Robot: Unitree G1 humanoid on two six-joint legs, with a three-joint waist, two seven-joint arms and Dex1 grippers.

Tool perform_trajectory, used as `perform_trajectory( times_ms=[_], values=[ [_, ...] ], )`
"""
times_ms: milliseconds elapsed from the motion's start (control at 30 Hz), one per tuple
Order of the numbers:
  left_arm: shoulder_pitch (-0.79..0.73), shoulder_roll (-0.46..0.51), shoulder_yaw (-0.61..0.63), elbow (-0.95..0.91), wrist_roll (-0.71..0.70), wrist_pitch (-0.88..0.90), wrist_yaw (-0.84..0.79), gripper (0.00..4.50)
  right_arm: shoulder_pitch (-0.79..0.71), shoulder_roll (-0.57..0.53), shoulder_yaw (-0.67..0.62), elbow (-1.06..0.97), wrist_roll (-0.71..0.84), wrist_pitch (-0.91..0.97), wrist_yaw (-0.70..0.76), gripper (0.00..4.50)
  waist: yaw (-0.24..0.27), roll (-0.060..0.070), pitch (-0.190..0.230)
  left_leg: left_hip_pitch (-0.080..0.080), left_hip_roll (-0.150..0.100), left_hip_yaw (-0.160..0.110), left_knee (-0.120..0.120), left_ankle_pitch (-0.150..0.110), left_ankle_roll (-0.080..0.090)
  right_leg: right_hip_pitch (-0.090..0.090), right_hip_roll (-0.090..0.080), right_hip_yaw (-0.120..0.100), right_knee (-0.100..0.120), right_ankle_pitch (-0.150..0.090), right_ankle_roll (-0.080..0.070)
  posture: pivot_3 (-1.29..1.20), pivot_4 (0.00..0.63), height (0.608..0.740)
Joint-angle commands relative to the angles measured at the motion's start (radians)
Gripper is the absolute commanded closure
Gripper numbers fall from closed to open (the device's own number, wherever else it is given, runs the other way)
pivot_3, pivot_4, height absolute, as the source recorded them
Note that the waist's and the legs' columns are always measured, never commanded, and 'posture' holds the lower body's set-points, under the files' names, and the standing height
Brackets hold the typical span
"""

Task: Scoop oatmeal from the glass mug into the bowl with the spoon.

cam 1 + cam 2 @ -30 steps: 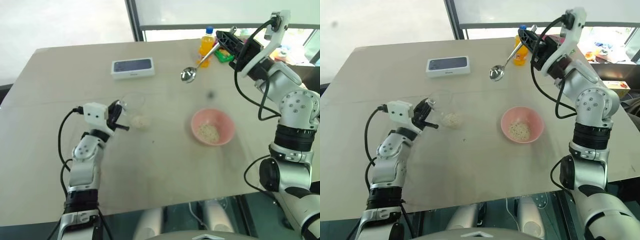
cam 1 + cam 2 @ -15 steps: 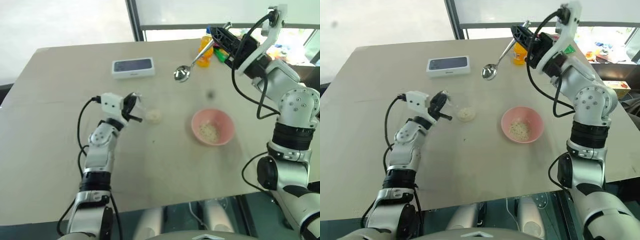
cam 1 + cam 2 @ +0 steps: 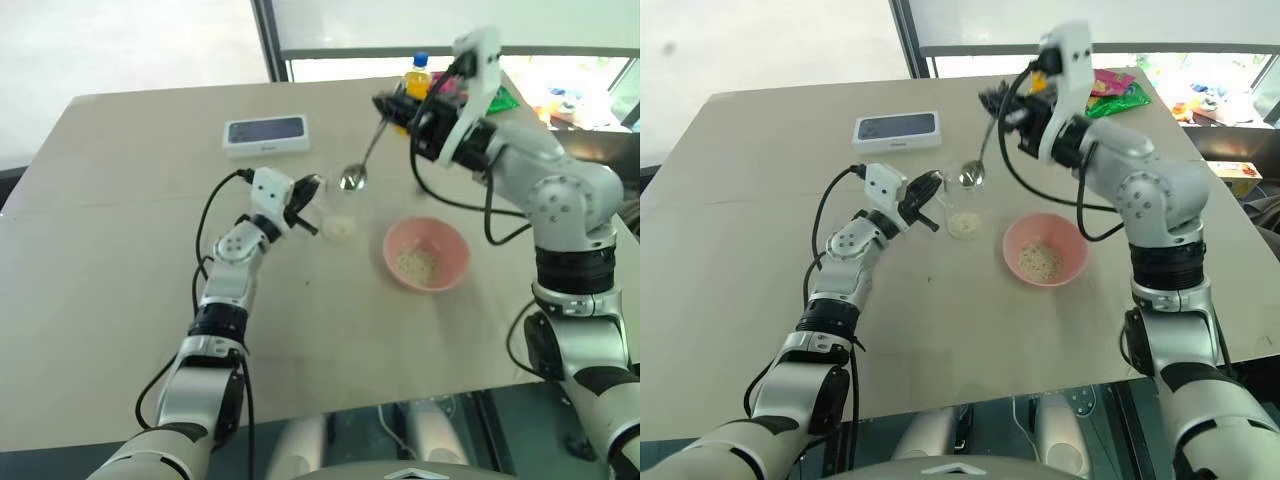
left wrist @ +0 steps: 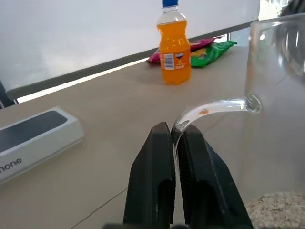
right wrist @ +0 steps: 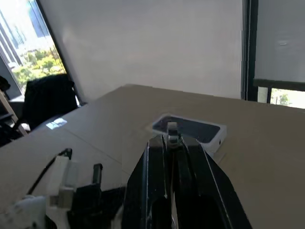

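Oatmeal [image 3: 963,226], pale dry flakes, lies in the clear glass mug [image 3: 960,205] on the bench [image 3: 760,200]. Left fingers [image 4: 177,135] pinch its handle; right fingers [image 5: 169,148] clamp the slim silver spoon [image 3: 978,160], poised above the rim. Next: dip in, scoop, carry to the pink round bowl [image 3: 1072,240].

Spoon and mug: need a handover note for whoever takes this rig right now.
Left end effector: shut on the mug handle, mug held beside the bowl.
Right end effector: shut on the spoon, whose scoop hangs above the mug rim.
Done: some oatmeal already lies in the bowl.
Left: more oats in the mug bottom; dip, scoop, tip into the bowl.
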Motion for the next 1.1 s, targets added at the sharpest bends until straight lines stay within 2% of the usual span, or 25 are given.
perform_trajectory(
  times_ms=[33, 233, 333, 500, 667, 833, 1100],
  values=[
    [-0.058, 0.026, 0.005, 0.024, 0.019, -0.069, -0.007, 4.37, 0.016, -0.029, 0.064, -0.062, -0.093, -0.065, 0.068, 4.5, 0.0, 0.0, 0.0, 0.0, 0.0, 0.0, 0.0, 0.0, 0.0, 0.0, 0.0, 0.0, 0.0, 0.0, 0.0, 0.0, 0.15, 0.74],
    [-0.119, 0.025, -0.011, 0.091, 0.05, -0.124, -0.014, 4.37, 0.065, 0.059, 0.093, -0.103, -0.087, 0.016, 0.045, 4.5, -0.001, 0.0, 0.0, 0.0, 0.0, -0.001, 0.0, 0.0, -0.001, 0.0, 0.0, 0.0, 0.0, 0.0, 0.0, 0.0, 0.15, 0.74],
    [-0.123, 0.025, -0.019, 0.105, 0.056, -0.143, -0.019, 4.37, 0.086, 0.123, 0.034, -0.106, -0.032, 0.105, -0.009, 4.5, -0.001, 0.0, 0.0, 0.0, 0.0, -0.001, 0.0, 0.001, -0.001, 0.0, 0.0, 0.0, 0.0, 0.0, 0.0, 0.0, 0.15, 0.74],
    [-0.111, 0.011, -0.015, 0.106, 0.05, -0.147, -0.018, 4.37, 0.104, 0.131, 0.033, -0.11, -0.08, 0.103, -0.016, 4.5, 0.001, 0.0, 0.0, 0.0, 0.0, -0.002, 0.0, 0.001, -0.001, 0.0, 0.0, -0.001, 0.001, 0.0, 0.0, 0.0, 0.15, 0.74],
    [-0.094, -0.001, -0.019, 0.105, 0.049, -0.152, -0.021, 4.37, 0.111, 0.205, -0.044, -0.124, -0.017, 0.204, -0.079, 4.5, 0.0, 0.0, 0.0, 0.0, 0.0, -0.002, 0.0, 0.001, -0.001, 0.0, 0.0, -0.001, 0.001, 0.0, 0.0, 0.0, 0.15, 0.74],
    [-0.095, -0.003, -0.017, 0.107, 0.047, -0.152, -0.024, 4.37, 0.143, 0.194, 0.007, -0.149, -0.089, 0.156, -0.07, 4.5, -0.001, 0.0, 0.0, 0.0, 0.0, -0.002, 0.0, 0.001, -0.001, 0.0, 0.0, -0.001, 0.001, 0.0, 0.0, 0.0, 0.15, 0.74],
    [-0.094, -0.006, -0.019, 0.097, 0.044, -0.156, -0.031, 4.37, 0.176, 0.223, 0.041, -0.182, -0.098, 0.165, -0.066, 4.5, -0.001, 0.0, 0.0, 0.0, 0.0, -0.002, 0.001, 0.001, -0.001, 0.0, 0.0, -0.001, 0.001, 0.0, 0.0, 0.0, 0.15, 0.74]
  ],
)
